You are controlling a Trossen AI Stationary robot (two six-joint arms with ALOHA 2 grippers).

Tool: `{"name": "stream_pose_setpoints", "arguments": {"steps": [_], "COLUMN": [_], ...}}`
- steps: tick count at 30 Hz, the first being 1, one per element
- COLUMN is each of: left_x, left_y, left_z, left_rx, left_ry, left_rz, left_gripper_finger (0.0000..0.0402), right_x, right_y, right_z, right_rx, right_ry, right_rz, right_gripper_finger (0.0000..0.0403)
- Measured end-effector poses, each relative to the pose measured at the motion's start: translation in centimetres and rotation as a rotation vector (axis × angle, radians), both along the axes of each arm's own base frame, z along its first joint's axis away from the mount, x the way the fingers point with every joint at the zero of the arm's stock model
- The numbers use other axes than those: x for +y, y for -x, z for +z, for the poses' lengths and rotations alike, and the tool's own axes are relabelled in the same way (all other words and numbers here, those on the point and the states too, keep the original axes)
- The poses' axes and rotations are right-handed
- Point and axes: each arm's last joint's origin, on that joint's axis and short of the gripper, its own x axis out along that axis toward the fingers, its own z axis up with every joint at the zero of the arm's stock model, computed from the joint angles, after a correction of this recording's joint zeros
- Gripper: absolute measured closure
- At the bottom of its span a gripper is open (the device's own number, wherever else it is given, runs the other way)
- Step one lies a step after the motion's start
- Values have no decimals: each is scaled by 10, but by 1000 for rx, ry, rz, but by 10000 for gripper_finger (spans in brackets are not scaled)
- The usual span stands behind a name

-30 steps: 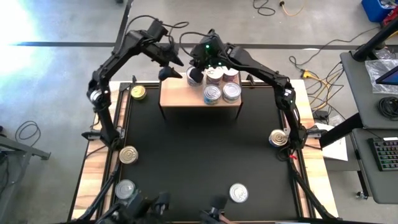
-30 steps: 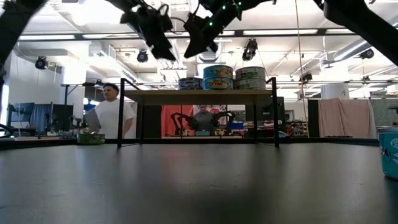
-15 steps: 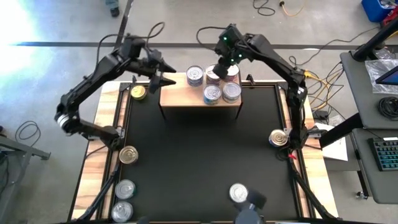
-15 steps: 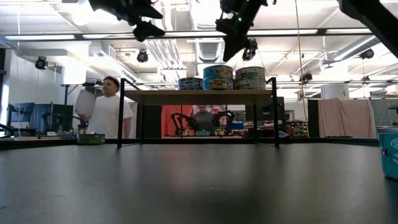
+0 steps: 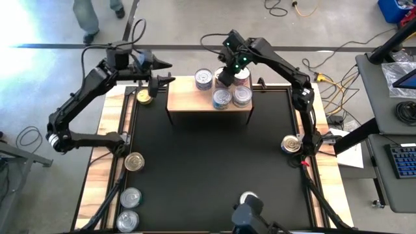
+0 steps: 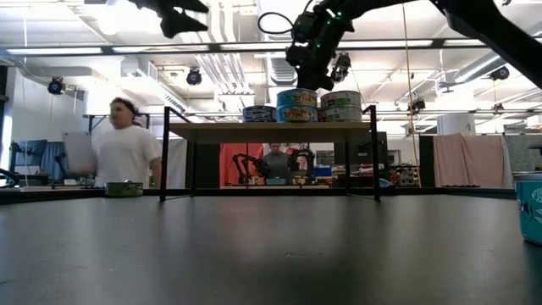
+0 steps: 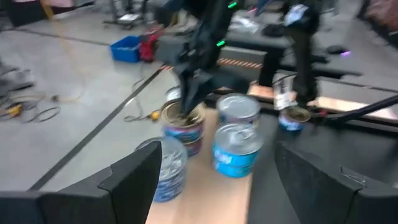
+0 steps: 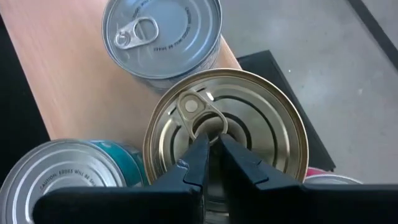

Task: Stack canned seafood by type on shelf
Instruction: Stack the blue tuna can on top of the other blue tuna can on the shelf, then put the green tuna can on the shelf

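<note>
One right gripper [image 8: 208, 152] closed over gold-lidded tin [image 8: 261, 124], overhead hidden.

over ten cans [image 5: 222, 99], one shelf [image 5: 188, 99]

Ceiling strip lights [image 6: 373, 42] glowing overhead; daylight glare washing out floor [image 5: 16, 23] at far left; left wrist view smearing with motion blur; person [image 6: 123, 152] blurring; gold-lidded can [image 8: 227, 146] showing sharp.

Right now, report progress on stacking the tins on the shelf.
Done: eight or so round tins sit on the light-wood shelf, some stacked. In hand: the right gripper, jaws shut, rests over the gold-lidded tin; the left gripper hangs empty. Left: six tins, like the gold-lidded one, await around the black mat.
</note>
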Motion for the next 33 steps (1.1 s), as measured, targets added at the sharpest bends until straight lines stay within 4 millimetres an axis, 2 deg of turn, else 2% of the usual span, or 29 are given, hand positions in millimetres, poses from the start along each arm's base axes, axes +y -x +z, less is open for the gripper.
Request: {"name": "stream_pose_setpoints", "arguments": {"steps": [10, 18, 23, 28, 30, 33], "left_x": [-18, -35, -45, -55, -59, -62], "left_y": [11, 16, 20, 25, 30, 44], "left_z": [14, 14, 6, -6, -18, -38], "left_rx": [-46, -22, 40, 48, 89, 209], "left_ry": [50, 100, 219, 320, 358, 361], "left_rz": [-71, -101, -104, -81, -14, 243], "left_gripper_finger": [107, 107, 106, 106, 106, 106], "right_x": [-1, 6, 32, 67, 84, 112], "right_y": [-9, -10, -13, -23, -26, -33], "right_z": [-3, 9, 33, 52, 58, 63], "right_rx": [-26, -60, -111, -165, -180, -196], "right_ry": [32, 101, 203, 278, 293, 301], "right_rz": [16, 70, 190, 317, 367, 446], "right_gripper_finger": [375, 375, 375, 375, 375, 375]}}
